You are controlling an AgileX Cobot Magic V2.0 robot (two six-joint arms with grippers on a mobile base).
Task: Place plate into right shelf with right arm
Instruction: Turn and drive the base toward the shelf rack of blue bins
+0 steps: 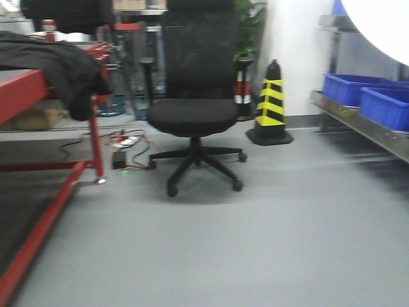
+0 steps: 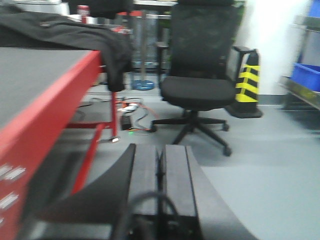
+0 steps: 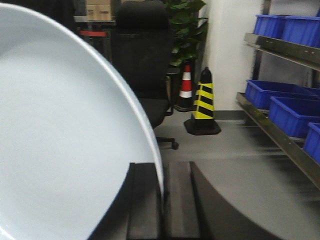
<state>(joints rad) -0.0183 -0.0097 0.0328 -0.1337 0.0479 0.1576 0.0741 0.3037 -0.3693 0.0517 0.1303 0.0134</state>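
Note:
The pale blue-white plate (image 3: 60, 130) fills the left of the right wrist view, held on edge by its rim. My right gripper (image 3: 162, 192) is shut on that rim. In the front view the plate (image 1: 383, 22) shows as a white curve at the top right, above the right shelf (image 1: 358, 125). The steel right shelf (image 3: 280, 137) with blue bins (image 3: 292, 112) runs along the right side, apart from the plate. My left gripper (image 2: 160, 172) is shut with nothing in it, low beside the red-framed table.
A black office chair (image 1: 195, 96) stands in the middle of the grey floor. A yellow-black cone (image 1: 271, 105) sits by the white wall. The red-framed table (image 1: 25, 96) with a black jacket (image 1: 57, 64) is on the left. Cables (image 1: 128, 150) lie on the floor between it and the chair.

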